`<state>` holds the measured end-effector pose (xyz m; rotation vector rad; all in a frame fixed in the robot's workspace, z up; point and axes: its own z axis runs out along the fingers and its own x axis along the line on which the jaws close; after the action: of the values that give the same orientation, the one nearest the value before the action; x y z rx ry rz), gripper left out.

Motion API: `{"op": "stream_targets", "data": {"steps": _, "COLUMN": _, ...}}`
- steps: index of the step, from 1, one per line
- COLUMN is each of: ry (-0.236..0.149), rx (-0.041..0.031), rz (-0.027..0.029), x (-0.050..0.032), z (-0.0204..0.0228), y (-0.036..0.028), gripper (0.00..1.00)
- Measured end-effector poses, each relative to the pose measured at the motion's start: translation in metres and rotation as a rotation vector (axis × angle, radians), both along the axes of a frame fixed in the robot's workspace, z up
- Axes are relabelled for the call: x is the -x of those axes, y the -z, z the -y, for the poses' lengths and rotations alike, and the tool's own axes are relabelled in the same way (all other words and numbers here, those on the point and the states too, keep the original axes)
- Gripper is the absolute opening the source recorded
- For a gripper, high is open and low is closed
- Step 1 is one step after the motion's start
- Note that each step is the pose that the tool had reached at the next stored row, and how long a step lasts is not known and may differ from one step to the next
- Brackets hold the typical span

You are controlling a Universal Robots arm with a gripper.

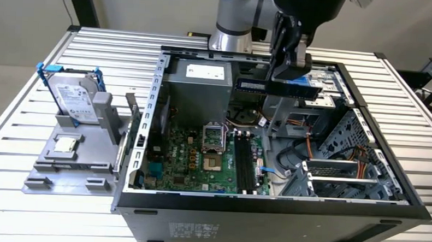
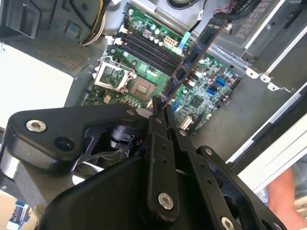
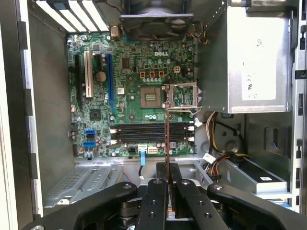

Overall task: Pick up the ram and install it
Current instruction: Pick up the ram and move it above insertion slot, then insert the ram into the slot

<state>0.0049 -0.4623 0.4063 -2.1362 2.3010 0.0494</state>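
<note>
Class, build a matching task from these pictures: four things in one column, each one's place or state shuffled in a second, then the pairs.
1. thin blue-green ram stick
2. grey hard drive with blue bracket
3. long black memory slots
4. small square silver processor chip

A. lying flat on the grey tray
B. empty, on the green motherboard
C. held in the gripper above the open computer case
D. propped on edge on the grey tray

Pairs: 1-C, 2-D, 3-B, 4-A

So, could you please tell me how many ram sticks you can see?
1: the ram, clamped in the fingers above the open case. The memory slots appear empty.
</note>
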Motion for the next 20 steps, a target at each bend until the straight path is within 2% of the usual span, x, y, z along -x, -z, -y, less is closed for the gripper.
{"op": "stream_targets", "data": {"steps": 15, "ry": 0.147, "rx": 0.0000, "rz": 0.0001, "x": 0.0005, "z": 0.0000, "y": 0.0000, "gripper": 0.00}}
{"op": "stream_targets", "data": {"steps": 20, "ry": 0.206, "rx": 0.0000, "rz": 0.0000, "x": 0.0006, "z": 0.0000, "y": 0.0000, "gripper": 0.00}}
